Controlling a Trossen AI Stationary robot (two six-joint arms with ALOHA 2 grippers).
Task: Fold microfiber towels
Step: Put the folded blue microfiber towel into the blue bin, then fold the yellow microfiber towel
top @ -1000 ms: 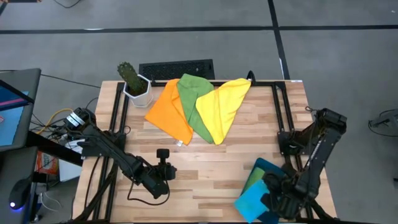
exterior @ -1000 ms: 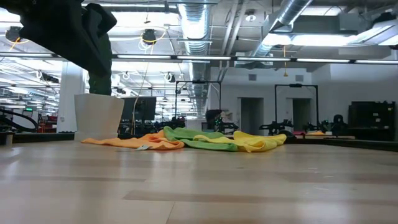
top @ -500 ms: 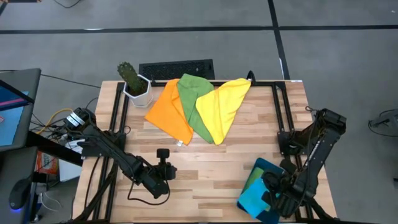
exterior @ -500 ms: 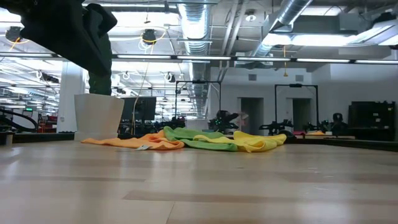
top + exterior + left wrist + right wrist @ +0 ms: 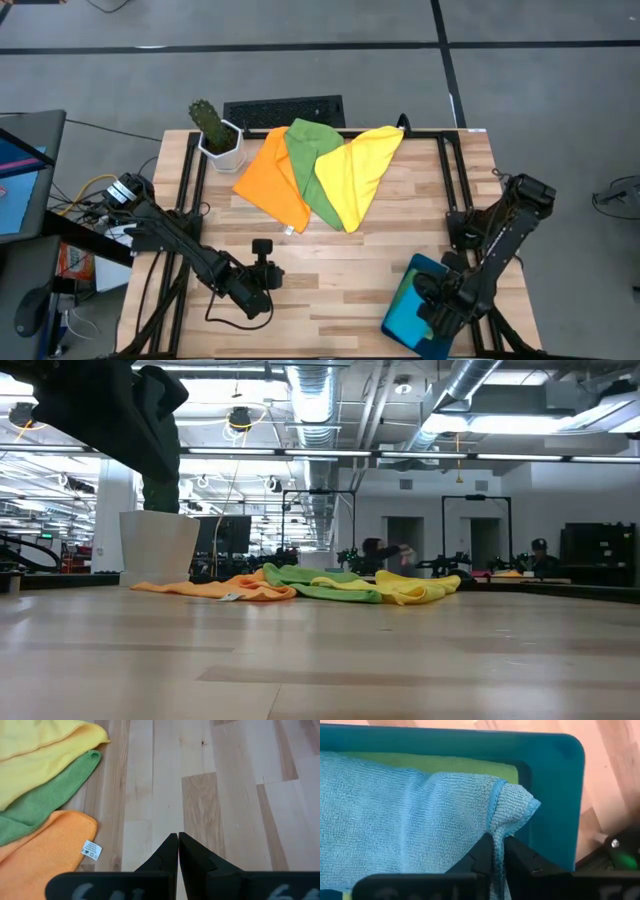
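Observation:
Three microfiber towels lie spread and overlapping at the table's far middle: orange, green and yellow. At the near right stands a dark teal tray. A folded bright blue towel lies in it on top of a folded green one. My right gripper points down over the tray, shut on the blue towel. My left gripper hangs shut above bare wood at the near left, holding nothing. My right gripper pinches the blue towel's hemmed corner between its two fingers. It comes from above, pointing down. The rest of the towel lies flat in the tray on the green towel, and only this corner is drawn up toward the fingers.
A cactus in a white pot stands at the far left corner, with a black keyboard beyond the far edge. Black frame rails run along both sides of the table. People move far off in the room behind.
My right gripper has gone down toward the tray and rolled at the wrist. The blue towel, which hung past the tray's left side, now lies inside the tray over the green towel.

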